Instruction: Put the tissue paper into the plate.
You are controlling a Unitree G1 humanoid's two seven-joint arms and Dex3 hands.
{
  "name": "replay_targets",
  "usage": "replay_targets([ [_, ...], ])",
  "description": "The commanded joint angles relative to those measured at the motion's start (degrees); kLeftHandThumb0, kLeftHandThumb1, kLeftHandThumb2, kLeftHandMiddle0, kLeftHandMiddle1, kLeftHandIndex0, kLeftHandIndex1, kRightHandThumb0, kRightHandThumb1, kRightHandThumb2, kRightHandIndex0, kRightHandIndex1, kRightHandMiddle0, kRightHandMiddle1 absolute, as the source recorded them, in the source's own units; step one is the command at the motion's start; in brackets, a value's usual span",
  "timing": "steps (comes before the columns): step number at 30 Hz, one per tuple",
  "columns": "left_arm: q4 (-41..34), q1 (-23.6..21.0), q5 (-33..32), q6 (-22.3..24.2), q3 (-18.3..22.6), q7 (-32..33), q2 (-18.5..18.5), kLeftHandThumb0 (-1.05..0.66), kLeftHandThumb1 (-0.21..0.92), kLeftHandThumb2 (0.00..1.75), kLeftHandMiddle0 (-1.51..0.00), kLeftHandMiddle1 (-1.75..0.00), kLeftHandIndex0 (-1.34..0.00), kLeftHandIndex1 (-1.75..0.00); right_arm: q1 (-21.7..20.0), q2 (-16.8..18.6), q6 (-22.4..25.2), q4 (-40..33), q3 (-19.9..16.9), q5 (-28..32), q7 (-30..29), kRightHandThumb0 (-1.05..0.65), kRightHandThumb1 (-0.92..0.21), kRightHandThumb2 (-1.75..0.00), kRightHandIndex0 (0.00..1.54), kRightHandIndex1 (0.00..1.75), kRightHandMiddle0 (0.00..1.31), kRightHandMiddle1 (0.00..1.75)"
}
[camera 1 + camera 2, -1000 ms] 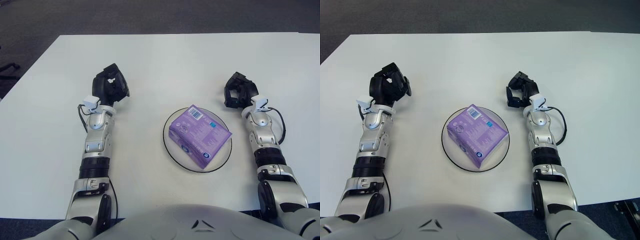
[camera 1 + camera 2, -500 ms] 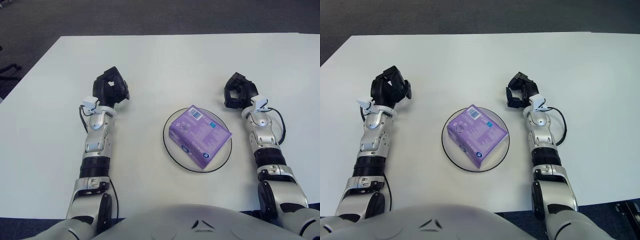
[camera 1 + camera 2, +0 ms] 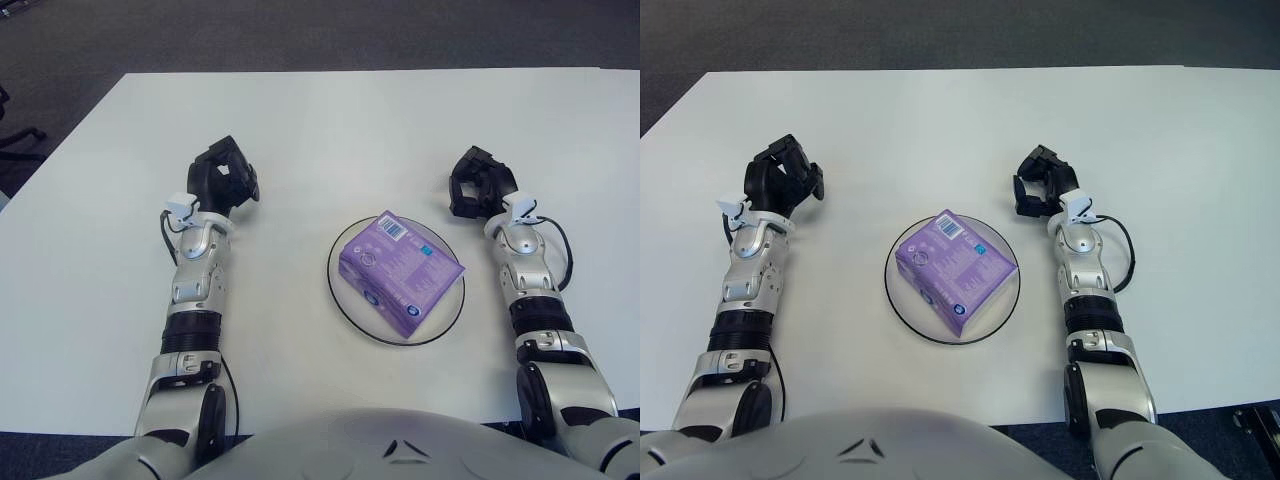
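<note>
A purple tissue pack (image 3: 400,270) lies inside the round clear plate (image 3: 345,302) with a dark rim, near the table's front middle. My right hand (image 3: 476,184) shows to the right of the plate and slightly behind it, its fingers curled and holding nothing. My left hand (image 3: 224,177) is well to the left of the plate, also curled and holding nothing. Neither hand touches the pack or the plate.
The white table (image 3: 330,130) stretches far behind the plate. Dark carpet floor (image 3: 300,30) lies beyond its back edge, and its left corner slants down at the left (image 3: 60,130).
My left hand has shifted slightly toward me and to the right. The right hand, the tissue pack and the plate have stayed where they were.
</note>
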Motion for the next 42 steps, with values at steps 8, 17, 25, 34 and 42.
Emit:
replay_targets([
  [8,7.7,7.3,0.0,-0.2,-1.6,-1.8,-5.2,-0.38,0.61,1.04,-1.39,-1.75,-1.10,-1.75,7.3,3.6,0.2,4.0,0.7,0.3,-0.2,-0.46,-0.37,-1.25,1.28,1.75,0.57,1.75],
  [17,8.8,7.7,1.2,-1.7,-2.4,-2.9,-4.9,-0.37,0.61,1.03,-1.39,-1.75,-1.09,-1.75,7.3,4.2,0.5,4.0,-0.2,1.5,0.1,-0.46,-0.37,-1.25,1.27,1.75,0.57,1.75],
  [25,9.7,7.9,3.9,-2.8,-3.6,-3.5,-3.7,-0.39,0.65,1.01,-1.38,-1.75,-1.08,-1.75,7.2,4.9,1.6,3.5,-1.1,3.0,0.4,-0.46,-0.39,-1.22,1.23,1.75,0.55,1.75],
  [34,10.2,8.1,8.5,-3.3,-6.0,-2.7,-2.4,-0.41,0.70,0.96,-1.37,-1.75,-1.07,-1.75,7.3,5.4,2.6,3.0,-1.6,4.5,0.3,-0.45,-0.42,-1.19,1.17,1.75,0.53,1.75],
  [42,10.9,8.3,11.3,-2.1,-7.6,-1.5,-2.0,-0.42,0.73,0.93,-1.35,-1.75,-1.04,-1.75,7.6,5.5,3.0,2.3,-1.8,4.9,0.8,-0.44,-0.44,-1.16,1.14,1.75,0.51,1.75],
])
